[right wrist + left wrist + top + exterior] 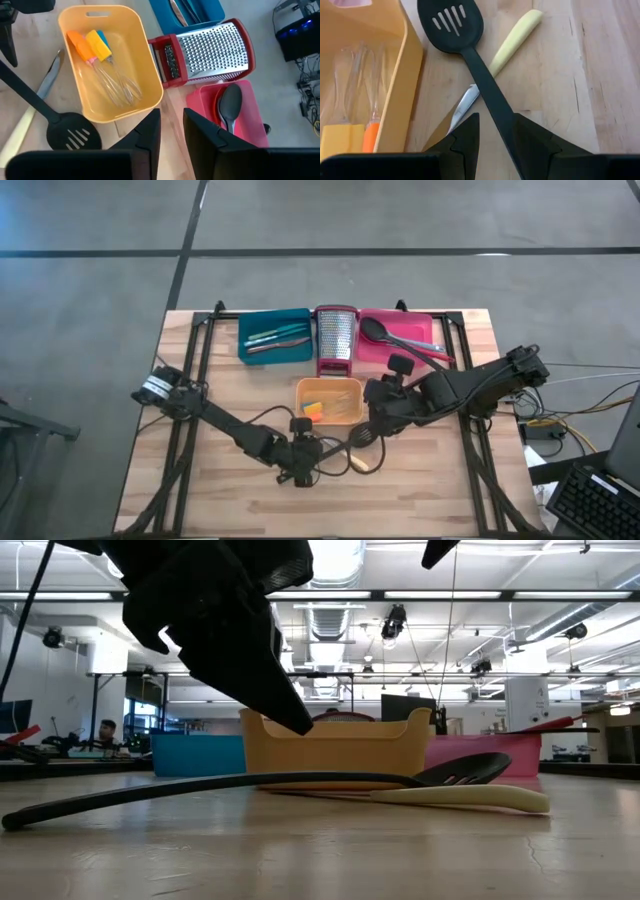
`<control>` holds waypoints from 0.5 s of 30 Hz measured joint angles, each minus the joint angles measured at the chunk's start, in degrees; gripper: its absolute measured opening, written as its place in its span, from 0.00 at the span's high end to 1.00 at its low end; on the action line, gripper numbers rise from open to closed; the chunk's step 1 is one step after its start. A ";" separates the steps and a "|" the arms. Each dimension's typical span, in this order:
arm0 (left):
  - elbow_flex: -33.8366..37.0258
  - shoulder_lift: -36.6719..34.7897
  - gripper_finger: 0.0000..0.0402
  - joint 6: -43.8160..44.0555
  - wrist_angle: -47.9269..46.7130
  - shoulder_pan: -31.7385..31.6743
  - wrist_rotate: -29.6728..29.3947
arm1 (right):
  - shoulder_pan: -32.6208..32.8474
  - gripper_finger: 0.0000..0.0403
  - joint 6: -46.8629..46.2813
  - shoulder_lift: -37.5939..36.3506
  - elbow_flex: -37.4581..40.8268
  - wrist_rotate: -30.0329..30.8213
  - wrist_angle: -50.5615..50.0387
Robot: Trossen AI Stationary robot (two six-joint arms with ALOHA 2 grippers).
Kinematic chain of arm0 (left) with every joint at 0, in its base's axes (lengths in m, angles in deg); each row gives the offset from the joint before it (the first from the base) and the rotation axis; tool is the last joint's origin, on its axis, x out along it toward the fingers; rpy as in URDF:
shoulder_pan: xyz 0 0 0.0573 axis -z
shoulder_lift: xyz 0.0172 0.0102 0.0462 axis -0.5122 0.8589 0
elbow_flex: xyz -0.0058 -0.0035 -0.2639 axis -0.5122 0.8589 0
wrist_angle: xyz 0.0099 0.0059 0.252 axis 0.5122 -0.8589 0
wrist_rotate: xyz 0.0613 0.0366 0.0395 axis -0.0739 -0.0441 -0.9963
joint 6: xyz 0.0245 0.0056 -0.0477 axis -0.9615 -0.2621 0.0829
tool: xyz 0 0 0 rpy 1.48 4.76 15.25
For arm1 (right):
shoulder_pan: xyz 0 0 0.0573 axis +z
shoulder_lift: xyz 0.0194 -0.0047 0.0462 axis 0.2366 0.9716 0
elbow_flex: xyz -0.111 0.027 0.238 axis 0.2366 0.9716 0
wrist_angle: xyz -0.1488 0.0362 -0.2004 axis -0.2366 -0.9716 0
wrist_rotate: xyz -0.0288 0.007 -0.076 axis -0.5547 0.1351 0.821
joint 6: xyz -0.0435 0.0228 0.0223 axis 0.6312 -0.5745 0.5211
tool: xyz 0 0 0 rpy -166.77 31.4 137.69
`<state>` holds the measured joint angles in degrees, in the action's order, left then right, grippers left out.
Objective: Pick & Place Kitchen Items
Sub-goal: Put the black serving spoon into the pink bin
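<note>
While the left pincer [492, 137] hovers above the slotted spatula's [451, 22] handle, part-open and not yet clamped, spatula flat on counter [600, 75] beside orange tray [405, 85], right pincer [171, 131] hovers empty, narrowly parted.

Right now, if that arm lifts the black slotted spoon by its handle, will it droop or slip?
Probably stiff: the slotted spoon lies straight along its length. The left gripper hovers above its smooth, narrow handle partway along, so it might tilt. It crosses a cream-handled knife, which could shift.
</note>
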<state>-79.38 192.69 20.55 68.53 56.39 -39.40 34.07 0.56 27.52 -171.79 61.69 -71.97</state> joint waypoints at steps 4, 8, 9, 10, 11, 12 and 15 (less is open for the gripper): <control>0.04 -0.01 0.70 1.23 0.21 -0.02 0.30 | -0.02 0.78 0.00 0.00 0.00 0.00 0.00; 0.98 0.56 0.70 2.14 1.93 -0.04 1.82 | 0.00 0.76 0.00 0.00 0.02 0.00 0.03; 1.05 1.12 0.70 2.32 2.02 -0.04 2.18 | -0.02 0.75 -0.02 0.00 0.02 0.00 0.04; 1.05 1.76 0.70 2.61 2.08 -0.04 2.54 | 0.00 0.75 -0.02 0.00 0.03 -0.02 0.04; 1.05 2.36 0.70 2.92 2.08 -0.05 2.86 | -0.01 0.75 0.00 0.00 0.04 0.00 0.06; 1.01 2.96 0.70 3.11 2.15 -0.13 3.20 | -0.02 0.75 0.00 0.00 0.09 0.00 0.07; 0.87 4.09 0.70 4.15 3.17 -0.25 4.19 | -0.02 0.74 -0.02 0.00 0.09 0.00 0.07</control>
<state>-78.52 196.78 24.70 71.69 56.14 -35.21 34.05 0.54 27.52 -171.70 61.69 -71.90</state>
